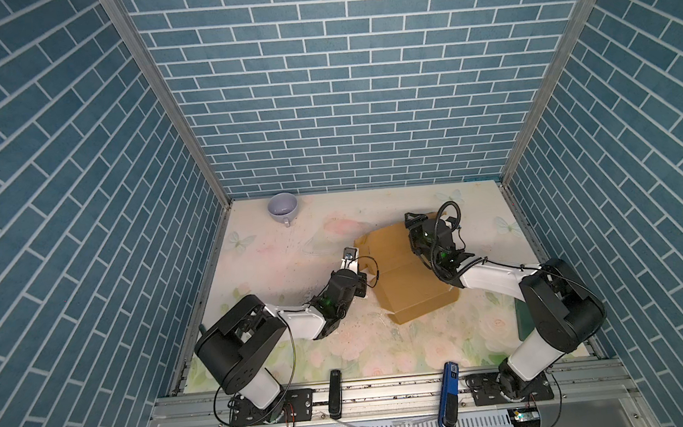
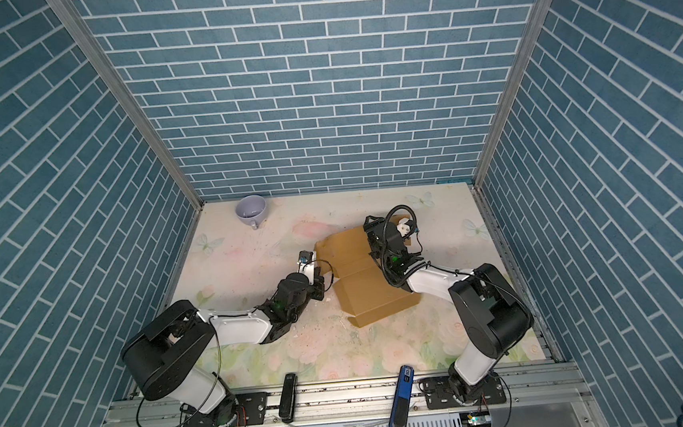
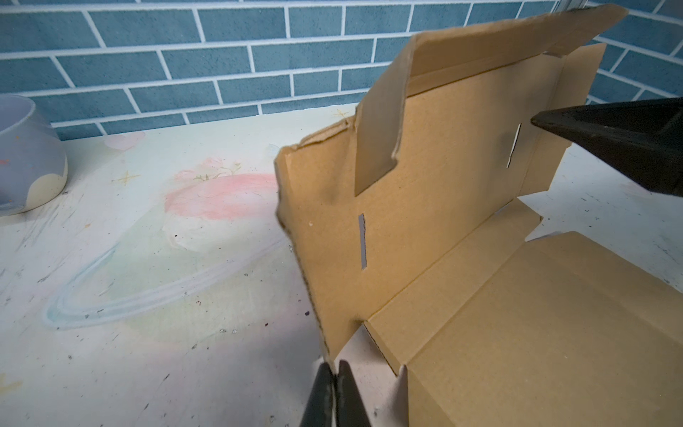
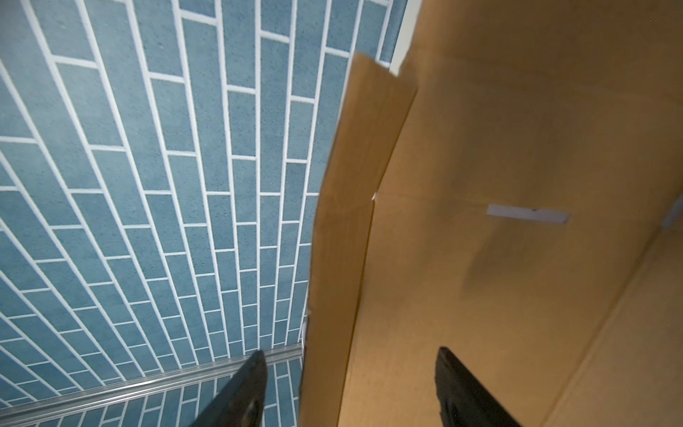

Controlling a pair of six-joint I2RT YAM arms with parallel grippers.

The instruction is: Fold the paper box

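Toward 3 o'clock on the floral table (image 1: pixel 277 269) we find the paper box (image 1: pixel 405 278), also plain in a top view (image 2: pixel 362 292). Its near half lies flat on the table. Its far half, a raised panel (image 3: pixel 443 177), stands close to upright. A lavender mug (image 1: pixel 283 208) sits well apart from it, at the table's 11 o'clock corner.

We judge the step in hand to be standing that panel up and working its side flap (image 4: pixel 354 185) round, with most of the folding not yet done.

Our left gripper (image 3: pixel 334 373) is clenched on the panel's bottom corner, at the box's 9 o'clock side, and the cardboard edge is pinched between its two pads.

Our right gripper (image 4: pixel 351 355) stands released at the box's 1 o'clock corner. Its jaws are wide apart and straddle the free edge of the side flap. We cannot tell whether either pad touches it. A narrow slot (image 4: pixel 528 215) shows in the panel just beyond.

Next, we think, the right jaws should close on that flap or push it inward along its crease. The left should hold the panel steady, since thin board pinched at a single corner may twist or sag.
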